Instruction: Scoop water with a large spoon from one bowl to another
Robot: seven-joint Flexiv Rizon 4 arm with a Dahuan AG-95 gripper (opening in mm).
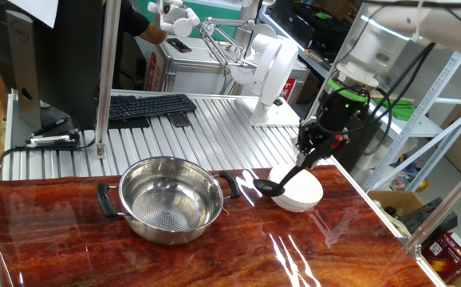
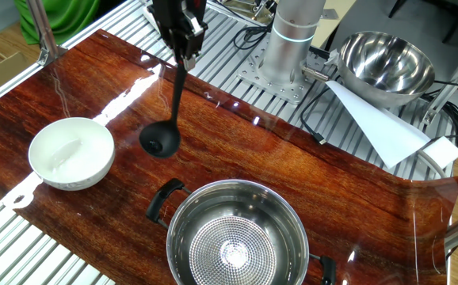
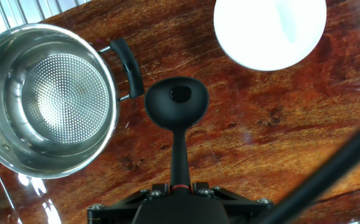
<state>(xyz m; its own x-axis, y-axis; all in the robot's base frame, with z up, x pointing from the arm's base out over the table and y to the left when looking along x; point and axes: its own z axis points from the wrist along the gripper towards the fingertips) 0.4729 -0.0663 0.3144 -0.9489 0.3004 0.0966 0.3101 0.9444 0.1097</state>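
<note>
Between one steel pot (image 2: 237, 237) and one white bowl (image 2: 71, 153), the pincer (image 2: 185, 36) pinches one ladle (image 2: 160, 141).

I count one black ladle (image 2: 160, 139), one white bowl (image 2: 71, 153), one two-handled steel pot (image 2: 237, 235), a second steel bowl (image 2: 385, 65) off the wooden board, and one keyboard (image 1: 151, 106).

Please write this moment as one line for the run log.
pincer: shut on ladle | ladle cup: between steel pot and white bowl, above table
</note>
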